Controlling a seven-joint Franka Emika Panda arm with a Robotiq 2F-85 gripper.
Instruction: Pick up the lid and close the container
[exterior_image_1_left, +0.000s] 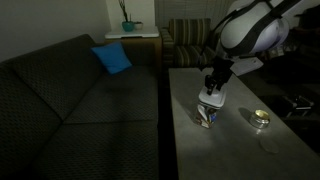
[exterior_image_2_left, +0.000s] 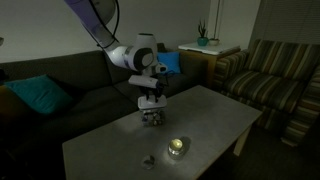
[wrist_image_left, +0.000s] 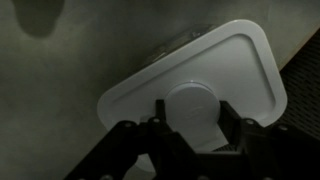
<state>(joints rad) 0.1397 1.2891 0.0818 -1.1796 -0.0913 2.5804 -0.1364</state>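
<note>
My gripper (wrist_image_left: 190, 122) is shut on the lid (wrist_image_left: 230, 70), a whitish rounded-rectangle plate; the jaws clamp a round raised knob at its middle. The lid lies flat and fills only part of the wrist view. A sliver of the clear container (wrist_image_left: 183, 42) peeks out past its far edge. In both exterior views the gripper (exterior_image_1_left: 212, 88) (exterior_image_2_left: 150, 92) points straight down, holding the lid (exterior_image_1_left: 212, 100) (exterior_image_2_left: 152, 103) right over the container (exterior_image_1_left: 208, 116) (exterior_image_2_left: 153, 117) on the table. Whether the lid rests on the rim I cannot tell.
A small round shiny tin (exterior_image_1_left: 261, 119) (exterior_image_2_left: 177, 147) sits on the grey table (exterior_image_1_left: 240, 150) (exterior_image_2_left: 210, 115), a hand's width from the container. A dark sofa (exterior_image_1_left: 80, 100) with a blue cushion (exterior_image_1_left: 112, 58) runs along one table side. A striped armchair (exterior_image_2_left: 270, 80) stands beyond.
</note>
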